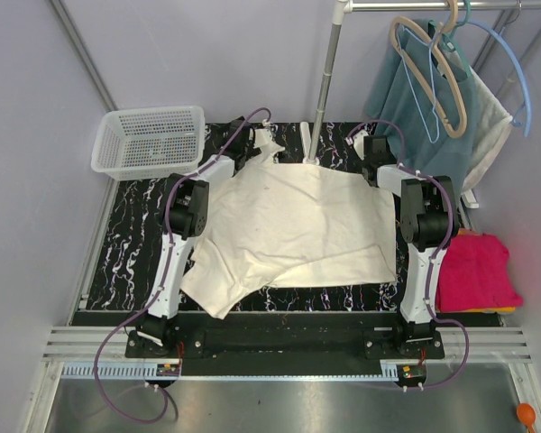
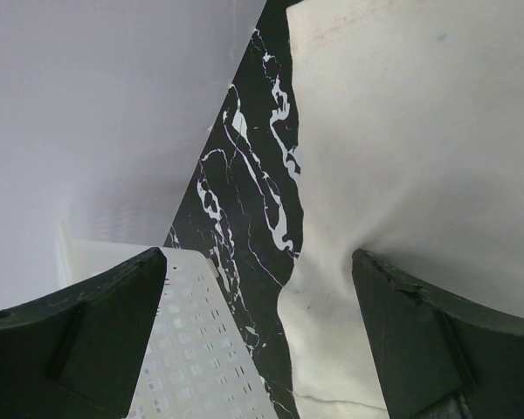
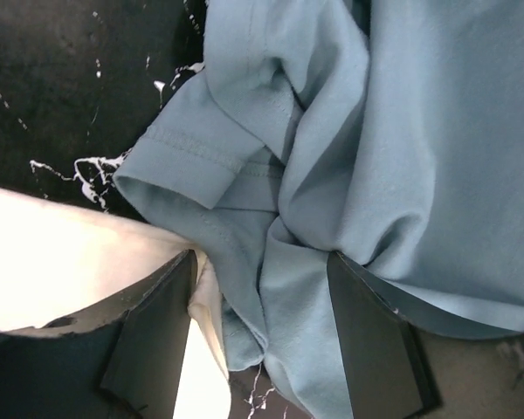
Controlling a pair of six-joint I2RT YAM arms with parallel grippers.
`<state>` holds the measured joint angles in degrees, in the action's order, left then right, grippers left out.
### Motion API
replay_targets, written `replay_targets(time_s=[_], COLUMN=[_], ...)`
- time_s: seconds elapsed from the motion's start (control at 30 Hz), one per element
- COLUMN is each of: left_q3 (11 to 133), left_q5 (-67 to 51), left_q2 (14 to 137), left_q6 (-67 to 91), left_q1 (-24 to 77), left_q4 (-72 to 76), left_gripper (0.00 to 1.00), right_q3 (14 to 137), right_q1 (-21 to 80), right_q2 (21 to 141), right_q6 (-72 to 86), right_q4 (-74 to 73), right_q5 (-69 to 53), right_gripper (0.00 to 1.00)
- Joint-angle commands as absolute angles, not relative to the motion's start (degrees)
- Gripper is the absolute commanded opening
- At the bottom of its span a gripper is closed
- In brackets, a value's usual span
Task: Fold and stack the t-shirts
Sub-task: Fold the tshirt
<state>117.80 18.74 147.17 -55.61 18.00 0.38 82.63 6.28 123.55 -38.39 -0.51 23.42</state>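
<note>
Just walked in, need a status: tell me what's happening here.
A cream t-shirt lies spread and rumpled on the black table. The robot's left hand is open at its far left edge. The right hand is at its far right corner, a blue garment between its jaws; grip unclear. A pink shirt lies folded aside.

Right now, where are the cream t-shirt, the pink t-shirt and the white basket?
cream t-shirt [image 1: 298, 216]: top external view, middle of its spread body.
pink t-shirt [image 1: 476, 271]: top external view, centre of the folded top.
white basket [image 1: 153, 140]: top external view, its bare mesh floor.
</note>
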Motion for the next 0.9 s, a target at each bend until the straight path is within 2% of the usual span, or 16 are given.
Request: replay_targets(time_s=[0.0,0.17,0.33,0.47,0.57,0.67,0.87], left_q3=[116.28,112.24,108.55,104.51,98.81,90.46,69.81], left_q5=[20.92,20.74,20.57,20.13,19.69,18.73,13.72], left_q2=[144.85,138.18,130.18,123.94,118.14,110.94,93.36], left_q6=[-53.88,-51.42,-48.61,-46.59,-46.84,-46.93,-46.93], left_q1=[17.23,17.40,17.75,18.19,19.07,20.04,21.97], left_q4=[-0.18,1.74,1.93,1.32,0.79,-1.48,-8.25], left_gripper=[0.95,0.99,0.99,0.99,0.99,0.99,0.99], right_q3=[85.52,83.15,79.11,75.86,73.13,70.14,62.32], right_q1=[5.80,5.89,6.42,6.77,7.12,7.29,7.38], right_q2=[122.44,116.30,109.01,103.55,98.80,94.76,88.07], right_q6=[-37.97,-34.11,-32.26,-30.59,-30.06,-31.37,-36.56], right_q4=[0.26,-5.18,-8.52,-11.07,-15.02,-21.60,-33.65], right_q5=[24.53,20.22,15.92,11.44,7.58,3.62,-1.75], right_gripper=[0.68,0.71,0.77,0.95,0.98,0.99,0.86])
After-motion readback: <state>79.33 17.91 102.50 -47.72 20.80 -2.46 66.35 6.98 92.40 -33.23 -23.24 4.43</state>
